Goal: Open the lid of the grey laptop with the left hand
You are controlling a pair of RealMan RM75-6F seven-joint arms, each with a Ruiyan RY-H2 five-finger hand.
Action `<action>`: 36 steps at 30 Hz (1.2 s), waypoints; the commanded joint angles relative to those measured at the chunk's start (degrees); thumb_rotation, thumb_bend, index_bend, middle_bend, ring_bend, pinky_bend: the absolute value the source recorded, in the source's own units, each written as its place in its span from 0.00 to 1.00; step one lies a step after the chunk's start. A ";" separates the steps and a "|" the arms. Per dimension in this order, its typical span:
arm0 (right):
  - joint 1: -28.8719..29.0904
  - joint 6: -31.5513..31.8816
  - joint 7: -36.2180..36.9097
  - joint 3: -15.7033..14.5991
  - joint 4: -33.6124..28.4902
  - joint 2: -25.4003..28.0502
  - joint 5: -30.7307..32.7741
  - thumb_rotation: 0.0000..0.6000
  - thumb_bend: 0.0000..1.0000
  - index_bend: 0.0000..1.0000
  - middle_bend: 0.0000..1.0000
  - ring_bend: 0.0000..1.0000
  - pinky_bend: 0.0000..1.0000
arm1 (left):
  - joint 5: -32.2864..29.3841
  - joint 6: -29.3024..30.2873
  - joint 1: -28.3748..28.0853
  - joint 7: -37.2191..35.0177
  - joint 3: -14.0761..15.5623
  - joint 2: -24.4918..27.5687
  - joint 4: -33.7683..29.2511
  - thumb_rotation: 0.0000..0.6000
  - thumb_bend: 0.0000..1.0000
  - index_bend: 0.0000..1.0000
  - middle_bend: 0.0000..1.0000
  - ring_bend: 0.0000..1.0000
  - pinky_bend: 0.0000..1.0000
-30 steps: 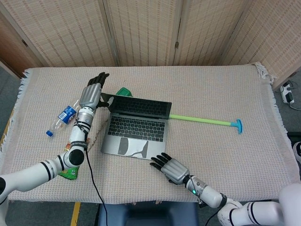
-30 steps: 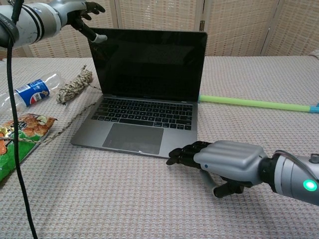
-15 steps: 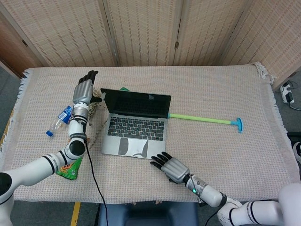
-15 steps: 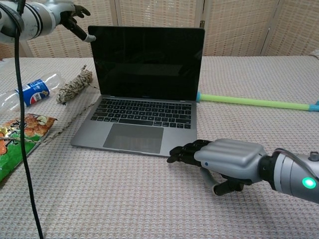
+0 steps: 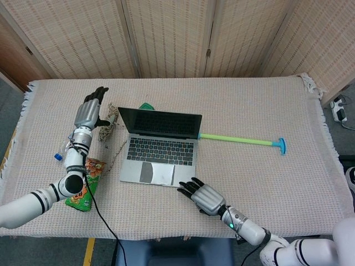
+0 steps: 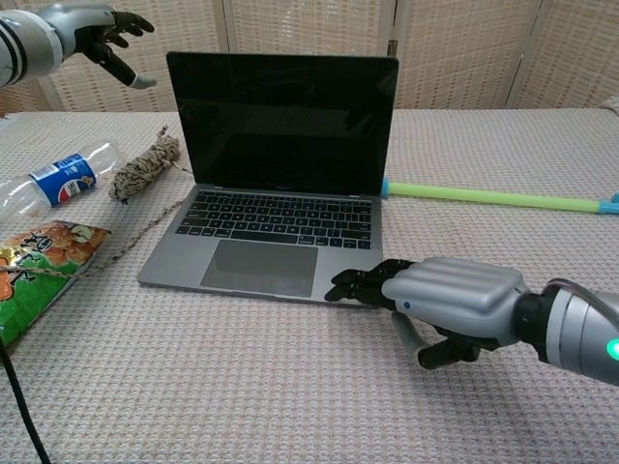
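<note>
Left of the grey laptop (image 5: 160,148), out near the table edge, a clear plastic bottle with a blue label (image 6: 60,180) lies on its side on the woven tablecloth (image 5: 266,111), and nearer the front edge a green snack bag (image 6: 37,261) lies flat. The left hand (image 5: 89,112) hangs above the cloth between the bottle and the laptop, fingers spread and holding nothing, apart from the lid. Just beside it, closer to the laptop's left rear corner, sits a bundle of twine (image 6: 143,165), a loose strand trailing forward toward the snack bag. A small green object (image 5: 146,106) peeks out behind the lid; too little shows to name it. The laptop itself sits a little left of the table's middle with its lid raised, dark screen upright and facing the robot, keyboard and trackpad showing. At the laptop's front right corner the right hand (image 6: 447,303) is lifting palm down off the cloth, holding nothing, its dark fingertips (image 6: 360,284) reaching to the front edge of the base; whether they touch it is hard to tell. Right of the laptop, a long green stick with a blue end (image 5: 242,142) lies across the cloth, its near end by the hinge
</note>
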 commanded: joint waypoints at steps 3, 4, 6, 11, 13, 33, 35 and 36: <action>-1.02 2.58 1.83 -0.07 -1.95 2.37 -2.40 1.00 1.00 0.00 0.00 0.09 0.00 | 11.25 2.61 5.81 -6.21 3.73 4.00 -5.00 1.00 0.42 0.00 0.00 0.00 0.00; -1.39 3.46 2.14 -0.14 -2.74 3.36 -3.00 1.00 1.00 0.00 0.00 0.09 0.00 | 13.82 3.23 7.15 -8.53 4.25 4.71 -6.05 1.00 0.42 0.00 0.00 0.00 0.00; -2.11 4.90 2.65 -0.33 -4.14 5.17 -3.74 1.00 1.00 0.00 0.00 0.08 0.00 | 17.88 4.70 9.15 -11.36 5.51 5.47 -6.59 1.00 0.42 0.00 0.00 0.00 0.00; -5.26 10.26 3.34 -1.30 -7.77 11.56 -5.51 1.00 1.00 0.00 0.00 0.08 0.00 | 29.30 12.34 15.04 -16.47 10.26 7.44 -7.65 1.00 0.42 0.00 0.00 0.00 0.00; -6.60 12.09 3.29 -1.76 -8.99 13.91 -5.66 1.00 0.99 0.00 0.00 0.08 0.00 | 32.00 14.84 17.13 -18.22 11.63 8.48 -8.56 1.00 0.42 0.00 0.00 0.00 0.00; -26.92 38.44 5.85 -3.25 -9.50 28.17 -6.15 1.00 0.46 0.00 0.00 0.00 0.00 | 40.20 36.16 38.47 -11.12 23.55 17.44 -21.49 1.00 0.42 0.02 0.00 0.00 0.00; -28.18 39.66 7.03 -3.14 -8.89 28.70 -6.53 1.00 0.46 0.00 0.00 0.00 0.00 | 41.22 38.39 40.33 -10.37 24.34 17.44 -22.24 1.00 0.42 0.02 0.00 0.00 0.00; -28.66 40.19 7.80 -3.04 -8.45 28.75 -6.87 1.00 0.46 0.00 0.00 0.00 0.00 | 41.51 39.33 41.11 -10.44 24.51 17.34 -22.63 1.00 0.42 0.02 0.00 0.00 0.00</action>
